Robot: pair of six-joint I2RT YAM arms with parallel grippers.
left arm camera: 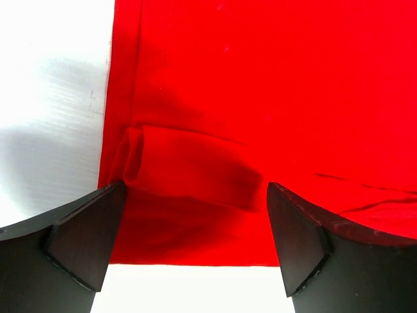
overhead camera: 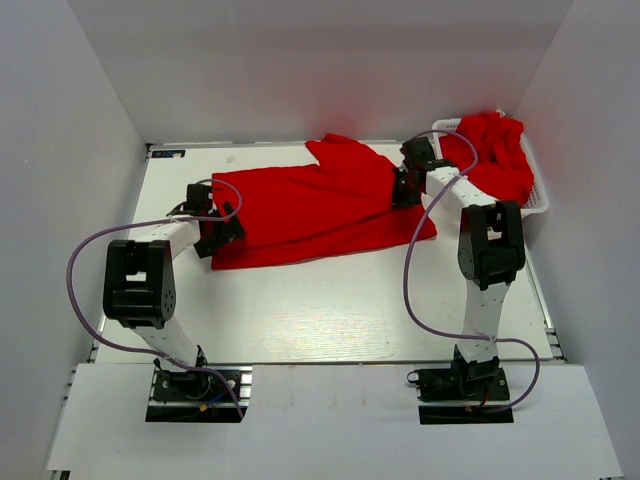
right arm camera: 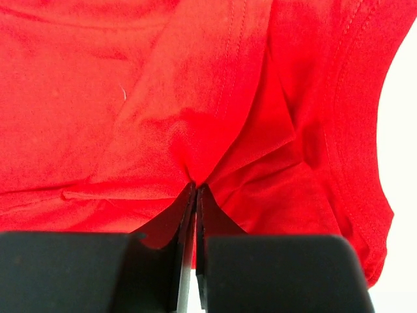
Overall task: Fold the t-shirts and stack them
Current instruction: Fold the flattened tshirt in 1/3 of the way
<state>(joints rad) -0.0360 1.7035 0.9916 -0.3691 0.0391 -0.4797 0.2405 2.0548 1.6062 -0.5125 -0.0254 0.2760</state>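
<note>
A red t-shirt (overhead camera: 320,205) lies spread across the middle of the table, partly folded along its length. My left gripper (overhead camera: 228,222) is open at the shirt's left edge; in the left wrist view (left arm camera: 195,228) its jaws stand wide apart over a small fold of cloth (left arm camera: 189,169). My right gripper (overhead camera: 405,187) is shut on a pinch of the shirt near its collar end; the right wrist view (right arm camera: 195,189) shows cloth (right arm camera: 195,137) gathered at the closed tips. More red t-shirts (overhead camera: 497,155) are heaped in the basket.
A white slatted basket (overhead camera: 540,200) stands at the back right corner. White walls enclose the table on three sides. Bare table (overhead camera: 330,310) lies in front of the shirt. Purple cables loop from both arms.
</note>
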